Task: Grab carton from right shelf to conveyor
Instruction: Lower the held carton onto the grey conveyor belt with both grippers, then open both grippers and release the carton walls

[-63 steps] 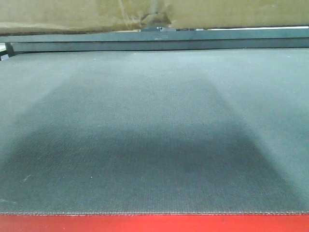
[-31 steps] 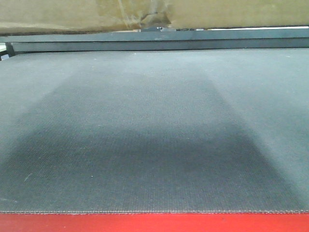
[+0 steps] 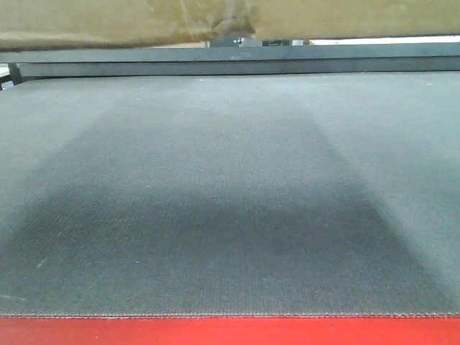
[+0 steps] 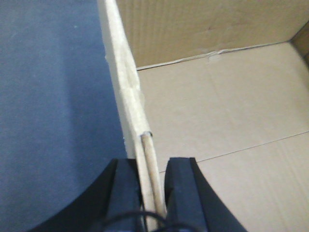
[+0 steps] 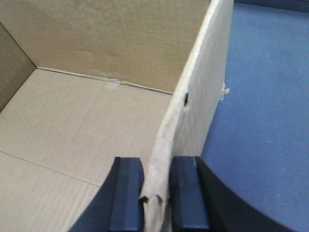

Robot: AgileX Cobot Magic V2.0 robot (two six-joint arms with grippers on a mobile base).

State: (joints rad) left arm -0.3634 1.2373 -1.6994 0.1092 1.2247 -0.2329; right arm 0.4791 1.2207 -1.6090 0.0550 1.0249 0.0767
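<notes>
The brown carton [image 3: 108, 21] fills the top edge of the front view, hanging over the far side of the dark blue-grey conveyor [image 3: 230, 180] with its red edge strip [image 3: 230, 330]. My left gripper [image 4: 151, 193] is shut on the carton's left wall [image 4: 123, 72], with the open carton floor [image 4: 231, 111] to its right and the belt [image 4: 48, 96] to its left. My right gripper [image 5: 157, 193] is shut on the carton's right wall [image 5: 203, 87], with the carton's inside [image 5: 96, 111] on its left and the belt [image 5: 260, 121] on its right. The right shelf is out of view.
A dark metal frame rail [image 3: 230, 61] runs along the far side of the belt, just under the carton. A broad shadow lies on the middle of the belt.
The carton's lower edge has shifted slightly upward in the front view, and a thin bright strip now shows under it at the right. Both grippers keep hold.
</notes>
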